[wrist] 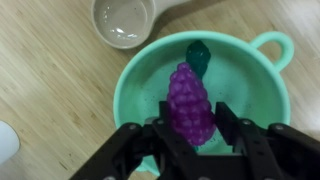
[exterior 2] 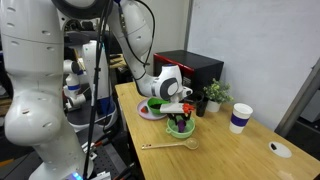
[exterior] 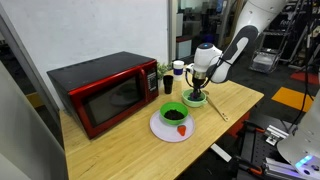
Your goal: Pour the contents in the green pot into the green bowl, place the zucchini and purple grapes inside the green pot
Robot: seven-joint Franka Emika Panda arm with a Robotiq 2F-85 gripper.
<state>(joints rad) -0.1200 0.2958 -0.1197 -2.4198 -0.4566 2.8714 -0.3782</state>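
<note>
The pouring looks finished and the task seems to be in its last step. In the wrist view the claw (wrist: 191, 125) is opening around the purple grapes (wrist: 190, 100), one finger on each side of the clump. It is letting go of them over the middle of the green pot (wrist: 135, 95), which fills the centre of the frame with its loop handle at upper right. The zucchini (wrist: 198, 55) already lies inside the pot, toward the top of the frame, just beyond the grapes. Next, I judge, the claw should open fully so the grapes drop beside the zucchini, then lift straight up. The pot is wide and shallow, so there is room, though a drop from too high could bounce the clump over the low rim. The bowl of a wooden spoon (wrist: 125, 20) lies on the table (wrist: 50, 90) just beside the pot's rim, at the top of the frame. It is clear of the drop but worth avoiding on the way out. In an exterior view the green bowl (exterior: 175, 113) sits on a white plate (exterior: 158, 128) lower left of the pot, with something dark in it. A black cup (exterior: 167, 85) and a red microwave (exterior: 105, 92) stand farther left, out of the way.
</note>
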